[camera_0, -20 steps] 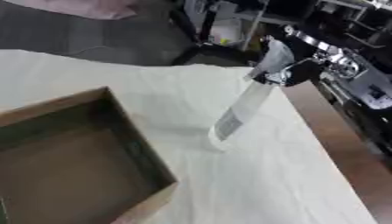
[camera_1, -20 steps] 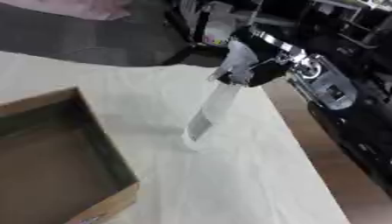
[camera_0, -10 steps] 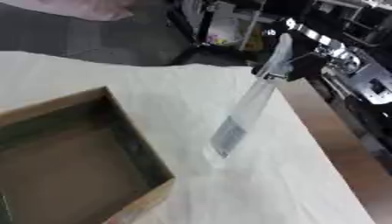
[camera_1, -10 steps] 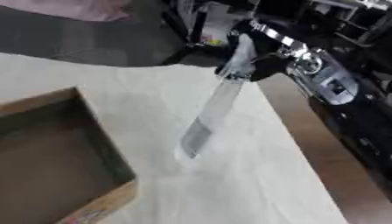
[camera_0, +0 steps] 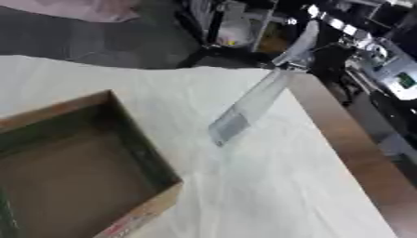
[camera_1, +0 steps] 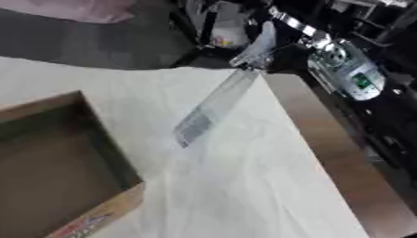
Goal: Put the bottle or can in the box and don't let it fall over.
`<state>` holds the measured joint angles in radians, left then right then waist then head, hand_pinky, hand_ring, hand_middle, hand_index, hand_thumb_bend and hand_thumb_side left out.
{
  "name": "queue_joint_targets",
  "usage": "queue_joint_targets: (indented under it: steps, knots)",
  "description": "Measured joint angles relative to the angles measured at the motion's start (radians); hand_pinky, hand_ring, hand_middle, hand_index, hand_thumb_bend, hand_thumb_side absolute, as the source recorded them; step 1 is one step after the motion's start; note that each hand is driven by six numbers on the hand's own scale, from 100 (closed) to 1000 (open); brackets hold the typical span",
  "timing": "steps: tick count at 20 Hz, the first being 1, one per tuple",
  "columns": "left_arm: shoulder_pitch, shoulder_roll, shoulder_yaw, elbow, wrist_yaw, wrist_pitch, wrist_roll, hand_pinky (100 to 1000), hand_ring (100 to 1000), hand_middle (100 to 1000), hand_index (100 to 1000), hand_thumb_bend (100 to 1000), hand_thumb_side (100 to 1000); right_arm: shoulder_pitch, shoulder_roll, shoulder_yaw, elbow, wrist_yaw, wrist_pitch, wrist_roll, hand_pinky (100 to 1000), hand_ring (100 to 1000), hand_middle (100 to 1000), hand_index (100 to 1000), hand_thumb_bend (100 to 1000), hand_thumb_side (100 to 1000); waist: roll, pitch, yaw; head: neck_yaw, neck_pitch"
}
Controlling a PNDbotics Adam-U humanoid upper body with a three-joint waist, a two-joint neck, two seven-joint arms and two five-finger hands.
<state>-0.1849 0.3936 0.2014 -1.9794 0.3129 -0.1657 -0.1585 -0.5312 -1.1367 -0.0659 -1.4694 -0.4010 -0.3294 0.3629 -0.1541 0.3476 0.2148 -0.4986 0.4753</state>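
A clear plastic bottle (camera_0: 251,101) with a pale label near its base hangs tilted over the white table, base down-left and neck up-right. My right hand (camera_1: 286,29), black with silver joints, comes in from the upper right and is shut on the bottle's top. The bottle is smeared by motion, and its base seems just above the cloth. An open cardboard box (camera_0: 148,210) with dark inner walls stands at the lower left, empty as far as shown, a short way left of the bottle's base. My left hand shows in neither view.
A white cloth (camera_0: 269,195) covers the table. The table's brown right edge (camera_0: 346,153) runs diagonally down the right side. Beyond it are dark machinery (camera_1: 350,79) and a dark floor. Something pink (camera_0: 73,7) lies at the far top left.
My right hand has drawn the bottle's top up and away, so the bottle leans further and its base has come up off the cloth. The whole picture has also shifted a little.
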Motion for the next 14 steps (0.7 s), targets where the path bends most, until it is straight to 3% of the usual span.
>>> queue_joint_targets:
  steps: [8,14]
  knots:
    - [0.005,0.003,0.0,0.0,0.009,0.004,0.003,655,426,664,812,102,755,-0.006,-0.01,0.008,-0.029,0.064,0.016,-0.032,100,144,240,126,435,278,0.0,-0.02,-0.01,0.004,0.023]
    - [0.009,0.009,0.0,0.0,0.013,0.008,0.003,655,427,664,812,102,751,-0.023,-0.022,0.021,-0.071,0.14,0.064,-0.035,100,143,236,129,436,294,-0.001,-0.033,-0.015,0.005,0.039]
